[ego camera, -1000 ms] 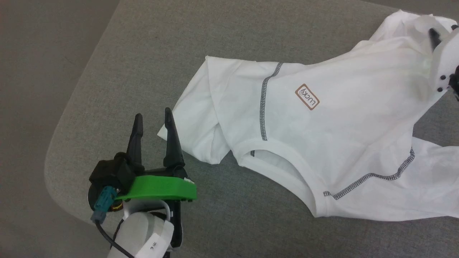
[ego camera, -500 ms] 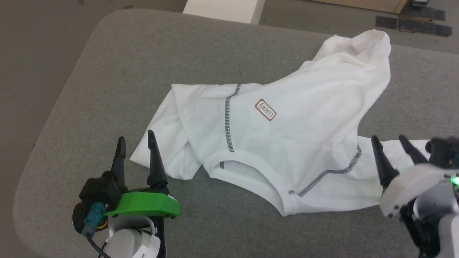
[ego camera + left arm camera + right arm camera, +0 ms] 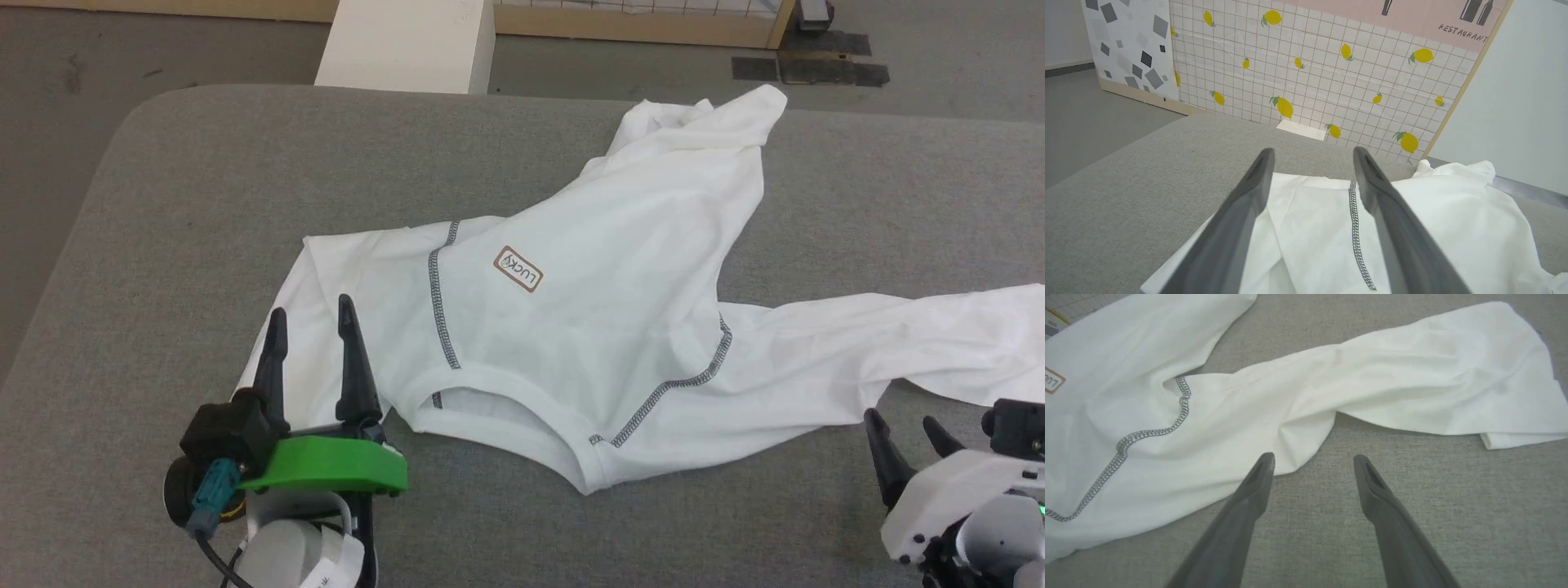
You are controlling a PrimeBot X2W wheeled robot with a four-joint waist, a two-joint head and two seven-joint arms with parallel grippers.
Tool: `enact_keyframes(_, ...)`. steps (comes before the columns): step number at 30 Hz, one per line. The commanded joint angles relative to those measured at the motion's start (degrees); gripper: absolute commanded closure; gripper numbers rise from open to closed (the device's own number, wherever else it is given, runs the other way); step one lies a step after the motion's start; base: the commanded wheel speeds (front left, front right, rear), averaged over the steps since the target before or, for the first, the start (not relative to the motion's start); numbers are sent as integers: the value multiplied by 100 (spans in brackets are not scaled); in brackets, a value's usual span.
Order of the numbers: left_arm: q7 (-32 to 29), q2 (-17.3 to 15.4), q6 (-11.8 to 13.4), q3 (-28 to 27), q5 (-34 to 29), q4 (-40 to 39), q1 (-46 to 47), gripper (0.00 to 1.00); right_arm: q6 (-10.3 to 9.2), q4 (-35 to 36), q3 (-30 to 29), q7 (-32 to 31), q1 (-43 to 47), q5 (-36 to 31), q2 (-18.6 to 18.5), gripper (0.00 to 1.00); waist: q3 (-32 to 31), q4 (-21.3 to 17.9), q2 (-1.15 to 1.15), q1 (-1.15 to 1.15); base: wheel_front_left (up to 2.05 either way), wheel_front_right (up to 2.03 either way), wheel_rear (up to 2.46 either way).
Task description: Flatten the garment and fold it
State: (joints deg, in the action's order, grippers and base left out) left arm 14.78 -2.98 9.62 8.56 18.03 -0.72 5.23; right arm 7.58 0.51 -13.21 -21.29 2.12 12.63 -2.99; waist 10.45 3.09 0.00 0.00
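White T-shirt [image 3: 604, 327] lies rumpled on the grey bench [image 3: 180, 204], not flat. Its ribbed neck [image 3: 490, 418] is toward me and the tan label [image 3: 518, 269] faces up. Grey zigzag seams [image 3: 439, 310] run off both sides of the neck. One end is bunched at the far bench edge, and a long twisted stretch of cloth trails to my right.

My left gripper [image 3: 311, 308] has its fingers apart, empty, over the near sleeve edge (can't tell if touching).

My right gripper [image 3: 901, 419] also has fingers apart and empty. It is over bare bench just beside the shirt's near edge, with one fingertip right at the cloth edge in the wrist view.

White box [image 3: 408, 45] stands on the floor beyond the bench.
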Motion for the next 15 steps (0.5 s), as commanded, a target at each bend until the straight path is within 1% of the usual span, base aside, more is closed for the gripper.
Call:
enact_keyframes(1,22,10,8,6,-72,-19,82,0,-9,-125,-52,-76,-237,19,10,0,96,41,0,0,0,0,0)
enact_keyframes(4,22,10,20,30,-44,-33,117,0,-9,-445,-117,-229,-563,40,10,0,204,118,0,0,0,0,0)
enact_keyframes(8,22,10,60,56,-8,-65,163,0,-9,-802,-61,-513,-871,-73,11,0,325,220,0,0,0,0,0)
enact_keyframes(12,22,10,96,80,17,-82,178,0,-9,-1110,76,-1169,-948,-267,11,0,377,283,0,0,0,0,0)
enact_keyframes(13,22,10,107,90,25,-87,179,0,-9,-1123,114,-1316,-956,-287,11,65,385,296,0,0,0,0,0)
enact_keyframes(14,22,10,114,95,31,-89,181,0,-9,-1096,137,-1390,-959,-331,11,65,388,305,0,0,0,0,0)
enact_keyframes(15,22,10,121,98,37,-88,181,0,-9,-1031,108,-1423,-965,-398,11,100,386,311,0,0,0,0,0)
